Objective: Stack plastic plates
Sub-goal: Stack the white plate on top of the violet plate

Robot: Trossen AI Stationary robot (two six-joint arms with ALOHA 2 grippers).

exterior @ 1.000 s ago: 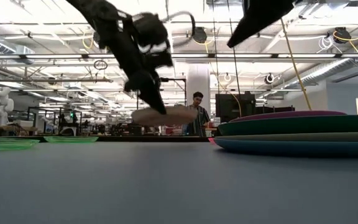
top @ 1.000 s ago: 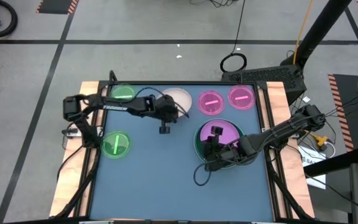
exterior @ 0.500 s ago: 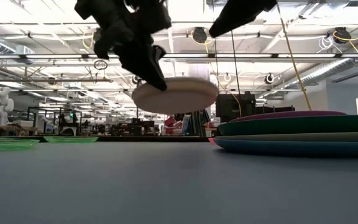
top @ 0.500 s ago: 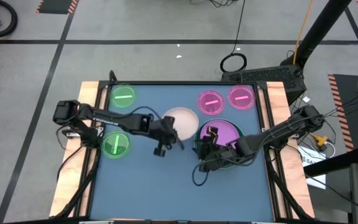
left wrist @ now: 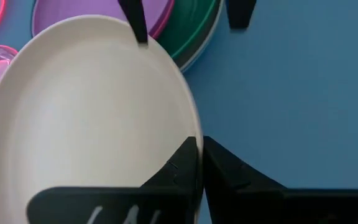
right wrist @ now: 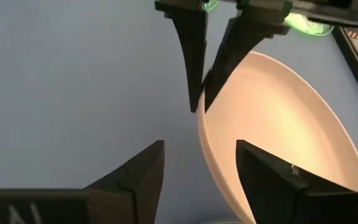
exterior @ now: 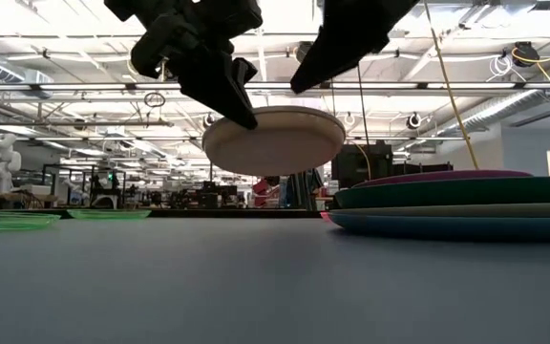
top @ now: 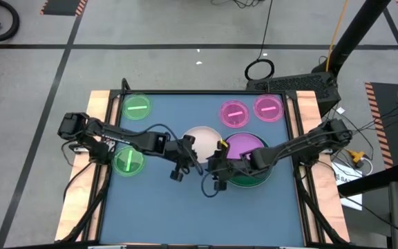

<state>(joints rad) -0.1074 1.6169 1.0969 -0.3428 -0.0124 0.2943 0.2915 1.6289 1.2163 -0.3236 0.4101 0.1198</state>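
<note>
Over the middle of the blue desk [top: 164, 207] the left claw [left wrist: 199, 163] is pinched tight on the rim of the white plate [exterior: 273, 139], holding it clear in the air just beside the purple-topped stack [top: 244, 160], while the right claw [right wrist: 199, 163] gapes wide close beside it at the same edge of the plate, gripping nothing.

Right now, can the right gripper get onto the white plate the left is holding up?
Probably yes. The right gripper is open with the white plate rim right at its fingers, close beside the left gripper, which pinches the rim; nothing sits between.
</note>
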